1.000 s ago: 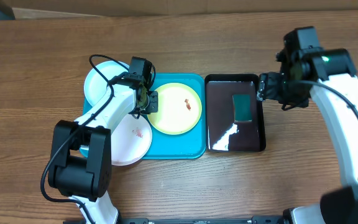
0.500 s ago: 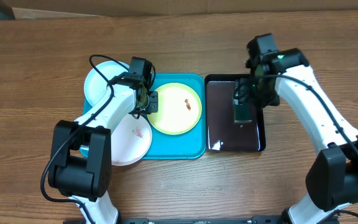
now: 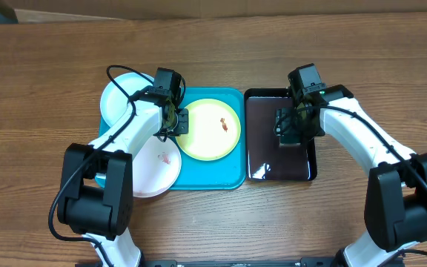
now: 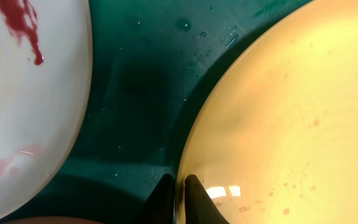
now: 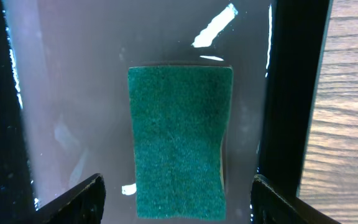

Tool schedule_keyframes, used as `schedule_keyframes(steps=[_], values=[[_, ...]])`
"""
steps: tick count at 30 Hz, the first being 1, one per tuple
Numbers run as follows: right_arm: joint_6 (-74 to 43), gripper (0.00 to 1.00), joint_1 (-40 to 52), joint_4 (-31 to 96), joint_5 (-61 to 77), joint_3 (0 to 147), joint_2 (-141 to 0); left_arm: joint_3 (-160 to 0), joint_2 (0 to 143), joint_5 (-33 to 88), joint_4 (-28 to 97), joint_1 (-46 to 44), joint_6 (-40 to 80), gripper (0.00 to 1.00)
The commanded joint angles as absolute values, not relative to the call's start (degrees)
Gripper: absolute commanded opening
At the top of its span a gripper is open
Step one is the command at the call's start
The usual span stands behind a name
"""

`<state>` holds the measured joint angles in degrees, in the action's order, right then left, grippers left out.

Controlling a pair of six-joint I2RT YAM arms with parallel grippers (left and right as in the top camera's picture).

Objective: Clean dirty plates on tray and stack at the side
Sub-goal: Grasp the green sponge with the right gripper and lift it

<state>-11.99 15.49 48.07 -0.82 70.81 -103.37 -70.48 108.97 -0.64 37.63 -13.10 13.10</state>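
The turquoise tray (image 3: 202, 176) holds a yellow-green plate (image 3: 210, 133) with a reddish stain. A white plate (image 3: 154, 172) with a small stain overhangs the tray's left front. A light-blue plate (image 3: 118, 100) sits at the back left. My left gripper (image 3: 178, 123) is shut on the yellow-green plate's left rim. In the left wrist view the gripper (image 4: 180, 198) pinches that rim, one finger each side, beside the stained white plate (image 4: 23, 106). My right gripper (image 3: 290, 135) hangs open over the green sponge (image 5: 179, 140), the gripper's (image 5: 178, 194) fingers well apart on either side.
The sponge lies in a glossy black tray (image 3: 262, 152) just right of the turquoise one, its dark rim (image 5: 291, 93) next to bare wooden table (image 5: 347, 112). Wet turquoise tray floor (image 4: 142, 81) shows between the two plates.
My right arm has swung left from beyond the black tray's right edge to directly over the sponge. The left arm and the plates have not moved.
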Motion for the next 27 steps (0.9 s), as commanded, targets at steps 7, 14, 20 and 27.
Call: schedule_keyframes(steps=[7,14,20,27], values=[[-11.99,0.74,15.70,41.25,-0.75,65.95,-103.11,-69.84,109.40,0.01,37.39,-13.15,12.01,0.10],[-12.01,0.67,15.70,37.45,-0.71,63.33,-103.11,-69.84,109.40,0.01,37.39,-13.15,12.01,0.10],[-12.03,0.65,15.70,37.50,1.58,63.31,-103.11,-69.84,109.40,0.03,37.41,-13.15,12.01,0.10],[-12.03,0.63,15.70,36.05,1.61,63.31,-103.11,-69.84,109.40,0.01,37.41,-13.15,12.01,0.10]])
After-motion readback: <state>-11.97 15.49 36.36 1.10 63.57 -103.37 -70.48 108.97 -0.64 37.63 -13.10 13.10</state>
